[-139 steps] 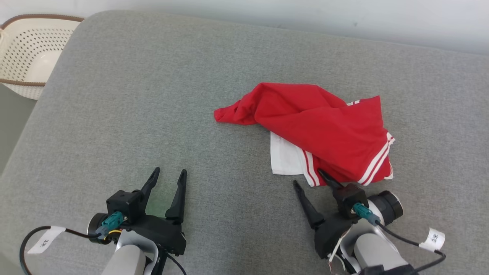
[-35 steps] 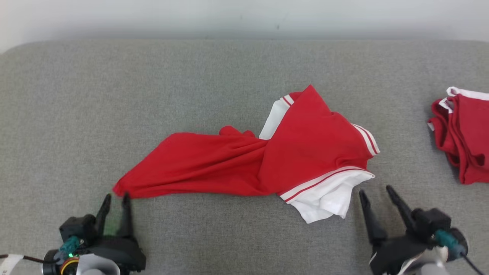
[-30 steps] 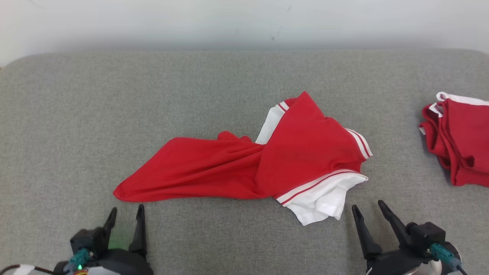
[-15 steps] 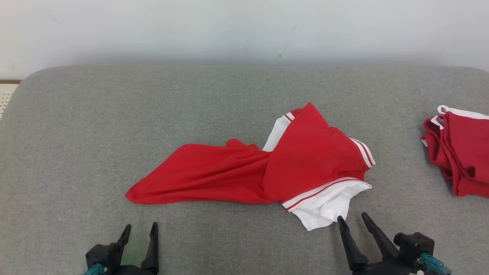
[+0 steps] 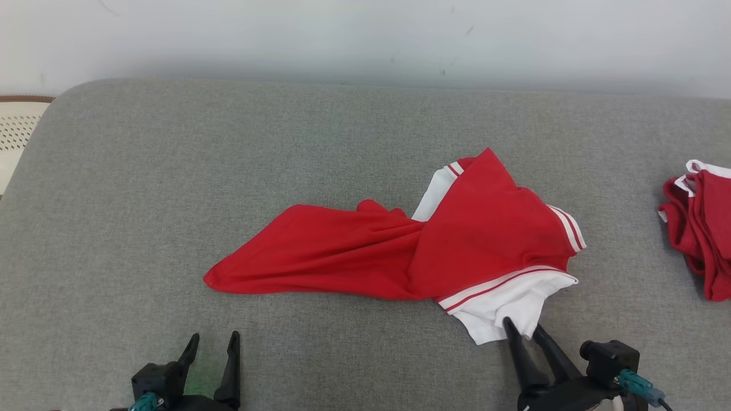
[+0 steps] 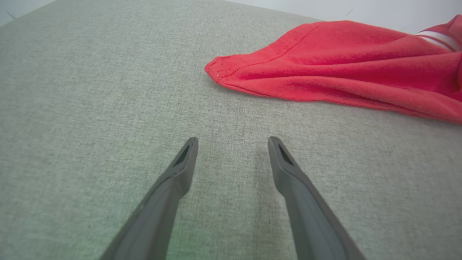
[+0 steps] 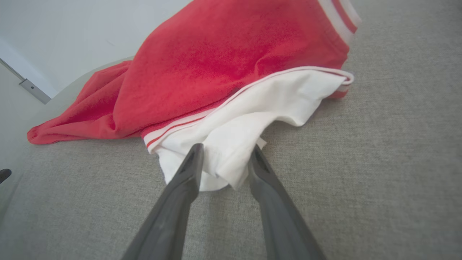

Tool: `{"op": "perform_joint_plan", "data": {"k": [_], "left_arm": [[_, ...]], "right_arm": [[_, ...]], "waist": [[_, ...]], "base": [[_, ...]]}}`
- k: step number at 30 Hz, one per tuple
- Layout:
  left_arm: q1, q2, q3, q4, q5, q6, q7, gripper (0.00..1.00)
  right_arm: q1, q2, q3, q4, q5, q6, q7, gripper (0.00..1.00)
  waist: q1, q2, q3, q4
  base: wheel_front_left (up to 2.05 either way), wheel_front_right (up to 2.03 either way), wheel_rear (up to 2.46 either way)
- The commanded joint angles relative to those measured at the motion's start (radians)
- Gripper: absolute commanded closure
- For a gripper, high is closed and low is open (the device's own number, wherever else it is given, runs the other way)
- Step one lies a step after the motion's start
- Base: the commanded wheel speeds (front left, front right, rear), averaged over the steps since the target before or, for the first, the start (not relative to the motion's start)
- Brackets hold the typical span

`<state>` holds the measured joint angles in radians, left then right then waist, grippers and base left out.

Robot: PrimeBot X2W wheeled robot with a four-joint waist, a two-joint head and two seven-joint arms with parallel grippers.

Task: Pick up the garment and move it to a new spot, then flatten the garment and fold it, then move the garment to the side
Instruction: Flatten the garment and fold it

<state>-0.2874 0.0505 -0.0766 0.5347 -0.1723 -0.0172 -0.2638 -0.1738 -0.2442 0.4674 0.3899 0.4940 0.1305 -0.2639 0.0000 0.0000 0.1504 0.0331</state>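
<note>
1. Two grippers: left gripper fingers wide; right gripper fingers narrow, straddling the white corner of the garment, can't tell if clamped.
2. One garment, crumpled mid-cushion.
3. One red pile right edge; one basket left edge.
4. Grey cushion; pale wall behind.

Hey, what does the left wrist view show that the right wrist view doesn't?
Left wrist view: the left end effector, open above bare cushion, short of the red corner of the garment. Right wrist view: the right end effector, fingers straddling the garment's white end. Both: the red garment lying on the grey cushion.
</note>
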Motion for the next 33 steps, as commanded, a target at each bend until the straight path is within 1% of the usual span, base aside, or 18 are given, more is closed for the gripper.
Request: {"op": "perform_joint_plan", "data": {"k": [1, 2, 8, 14, 18, 21, 24, 30, 33], "left_arm": [[0.006, 0.001, -0.001, -0.003, 0.011, -0.003, -0.001, 0.00], [0.007, 0.001, -0.001, -0.004, 0.011, -0.003, -0.001, 0.00], [0.021, 0.001, 0.011, 0.000, 0.012, -0.001, -0.001, 0.00], [0.029, 0.001, 0.014, -0.001, -0.002, 0.003, -0.001, 0.00], [0.027, 0.001, 0.016, 0.000, -0.009, 0.009, -0.001, 0.00], [0.026, 0.001, 0.015, 0.002, -0.016, 0.016, -0.001, 0.00], [0.028, 0.001, 0.013, 0.003, -0.021, 0.017, -0.001, 0.00], [0.039, 0.001, 0.018, 0.008, -0.027, 0.011, -0.001, 0.00], [0.042, 0.001, 0.011, 0.010, -0.033, -0.001, -0.001, 0.00]], "right_arm": [[-0.001, 0.002, -0.003, -0.001, 0.004, 0.000, 0.000, 0.62], [-0.002, 0.003, -0.009, -0.003, 0.006, 0.000, 0.000, 0.99], [0.030, -0.014, -0.060, -0.003, 0.002, 0.000, 0.000, 1.00], [0.084, -0.059, -0.107, -0.061, 0.003, 0.000, 0.000, 1.00], [0.121, -0.088, -0.096, -0.081, 0.014, 0.000, 0.000, 1.00], [0.141, -0.113, -0.073, -0.070, 0.029, 0.000, 0.000, 1.00], [0.159, -0.129, -0.080, -0.053, 0.029, 0.000, 0.000, 1.00], [0.183, -0.132, -0.097, -0.006, 0.027, 0.000, 0.000, 1.00], [0.182, -0.128, -0.101, 0.004, 0.021, 0.000, 0.000, 1.00]], "waist": [[0.0000, 0.0000, 0.002, 0.001], [0.0000, 0.0000, 0.002, 0.002], [0.0000, 0.0000, -0.013, -0.020], [0.0000, 0.0000, -0.043, -0.077], [0.0000, 0.0000, -0.054, -0.115], [0.0000, 0.0000, -0.060, -0.134], [0.0000, 0.0000, -0.063, -0.145], [0.0000, 0.0000, -0.066, -0.151], [0.0000, 0.0000, -0.064, -0.152]], "base": [[0.00, 0.00, 0.00], [0.00, 0.00, 0.00], [0.00, 0.00, 0.00], [0.00, 0.00, 0.00], [0.00, 0.00, 0.00], [0.00, 0.00, 0.00], [0.00, 0.00, 0.00], [0.00, 0.00, 0.00], [0.00, 0.00, 0.00]]}}
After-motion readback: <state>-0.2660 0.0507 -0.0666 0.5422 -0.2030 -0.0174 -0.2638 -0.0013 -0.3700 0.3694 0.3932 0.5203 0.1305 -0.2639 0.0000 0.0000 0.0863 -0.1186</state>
